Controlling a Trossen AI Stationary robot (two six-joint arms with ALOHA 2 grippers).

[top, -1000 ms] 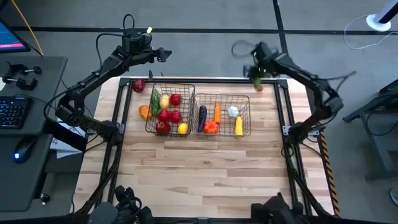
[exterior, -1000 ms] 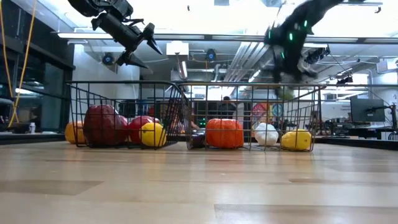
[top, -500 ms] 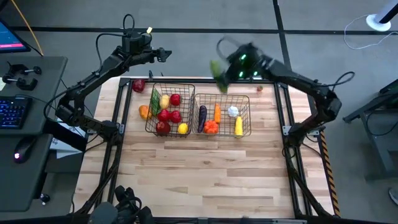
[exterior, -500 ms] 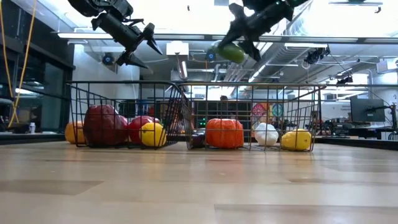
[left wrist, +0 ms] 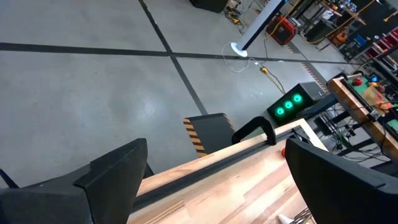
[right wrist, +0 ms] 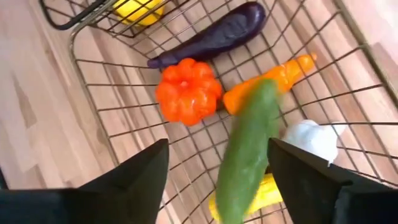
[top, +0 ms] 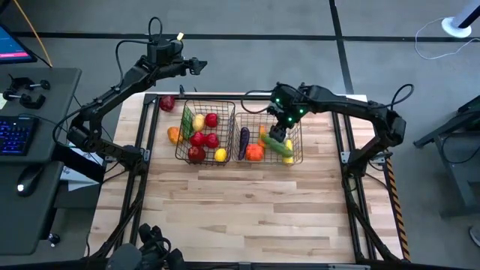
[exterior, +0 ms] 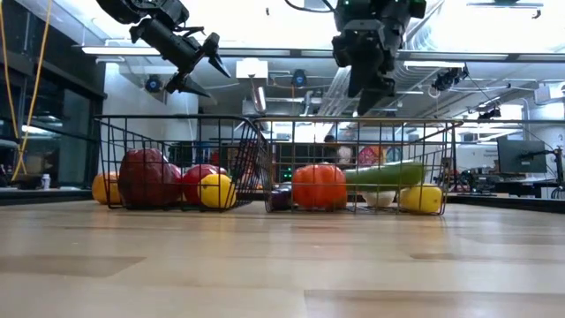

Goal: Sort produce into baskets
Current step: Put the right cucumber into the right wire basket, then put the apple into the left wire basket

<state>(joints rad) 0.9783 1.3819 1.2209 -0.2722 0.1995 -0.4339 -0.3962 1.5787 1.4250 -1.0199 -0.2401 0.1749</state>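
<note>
I see the wooden table point(top: 247, 202) carrying two wire baskets side by side. The wider basket point(top: 294, 122) sits directly under my right gripper point(top: 279, 129), and the squarer basket point(top: 223, 105) is just beside it, on the side toward the left arm. My right gripper hangs above the wider basket with its fingers point(right wrist: 134, 171) spread and nothing between them. Right below those fingers a green cucumber point(right wrist: 247, 149) lies slanted across the other pieces, free of the gripper; whether it has fully settled I cannot tell, since it shows blurred in the wrist view. Under and around it are a purple eggplant point(right wrist: 214, 32), an orange carrot point(right wrist: 283, 73), an orange pumpkin-shaped piece point(right wrist: 188, 90), a white garlic-like piece point(right wrist: 314, 140) and a yellow piece point(exterior: 420, 199). The squarer basket holds red, yellow and green pieces. My left gripper point(top: 196, 66) hangs raised past the far edge of the table, fingers point(left wrist: 109, 171) apart and empty. Just below it, a dark red piece point(top: 167, 103) lies on the table outside the squarer basket, and an orange piece point(top: 173, 135) rests against that basket's outer wall.
</note>
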